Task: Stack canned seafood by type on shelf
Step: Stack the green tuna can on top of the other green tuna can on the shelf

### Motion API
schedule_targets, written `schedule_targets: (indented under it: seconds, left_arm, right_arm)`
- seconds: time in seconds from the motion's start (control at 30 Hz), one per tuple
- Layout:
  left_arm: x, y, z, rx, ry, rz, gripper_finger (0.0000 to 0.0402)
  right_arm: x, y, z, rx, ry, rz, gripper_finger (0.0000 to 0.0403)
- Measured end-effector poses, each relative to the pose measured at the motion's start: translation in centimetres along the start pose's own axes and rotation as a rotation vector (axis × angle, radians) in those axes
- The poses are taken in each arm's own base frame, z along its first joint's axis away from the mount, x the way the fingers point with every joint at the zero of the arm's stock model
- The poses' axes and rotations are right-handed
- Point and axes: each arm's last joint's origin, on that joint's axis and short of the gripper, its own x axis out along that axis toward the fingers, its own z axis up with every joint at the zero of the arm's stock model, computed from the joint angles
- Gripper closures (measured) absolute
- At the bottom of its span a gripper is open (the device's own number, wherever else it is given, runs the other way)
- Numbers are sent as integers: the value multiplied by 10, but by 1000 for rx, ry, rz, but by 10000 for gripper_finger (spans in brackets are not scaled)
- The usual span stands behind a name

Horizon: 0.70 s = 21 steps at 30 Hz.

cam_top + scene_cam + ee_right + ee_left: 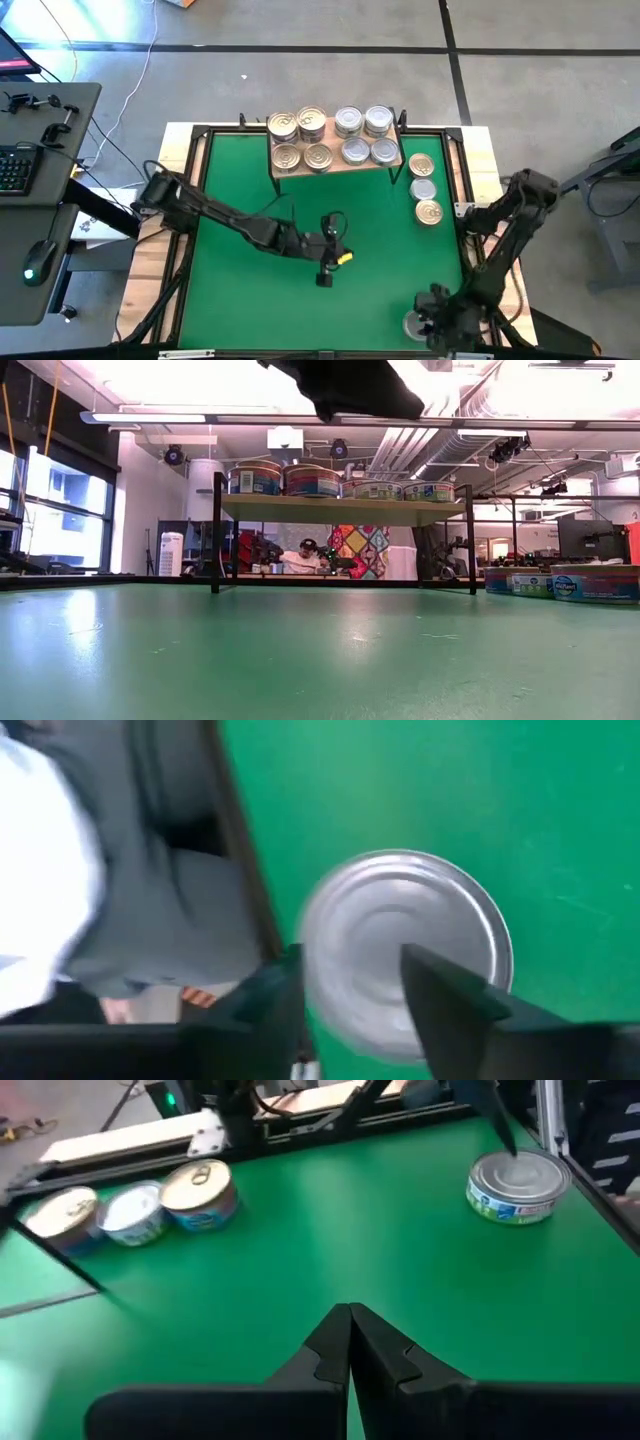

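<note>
Right gripper [350, 990] fingers are over silver tin [405, 945] at near right corner — whether pinching yet, cannot tell. Rigid, smooth, slippery — take by rim. Left gripper [350, 1342] pressed shut mid-table.

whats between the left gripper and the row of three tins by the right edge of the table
Only bare green table. The high view shows nothing between the shut left gripper mid-table and the three tins; the left wrist view agrees.

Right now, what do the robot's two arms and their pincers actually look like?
Both arms are dark, jointed and slim. The left gripper carries a small yellow marking near its tip, and its fingers are black, tapering wedges. The right gripper is black and blocky, with flat dark fingers.
</note>
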Motion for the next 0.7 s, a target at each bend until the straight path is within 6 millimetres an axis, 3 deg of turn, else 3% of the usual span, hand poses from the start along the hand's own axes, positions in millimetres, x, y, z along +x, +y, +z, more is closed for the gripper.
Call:
schedule_targets:
  seconds: [0.23, 0.3, 0.4, 0.53, 0.7]
  left_arm:
    - [11, -9, -6, -50, -16, 5, 401]
    - [11, -9, -6, -50, -16, 6, 401]
    - [10, -8, -6, -49, -13, 13, 401]
    - [9, -10, -8, -56, 9, 12, 401]
    - [8, -9, -18, -138, 112, 20, 401]
  right_arm:
    - [42, -9, 9, -18, 63, -114, 339]
    - [46, -13, 19, -58, -16, -148, 359]
    - [47, -20, 42, -154, -313, -262, 381]
    - [31, -16, 61, -242, -578, -321, 391]
    - [15, -22, 61, -230, -592, -361, 352]
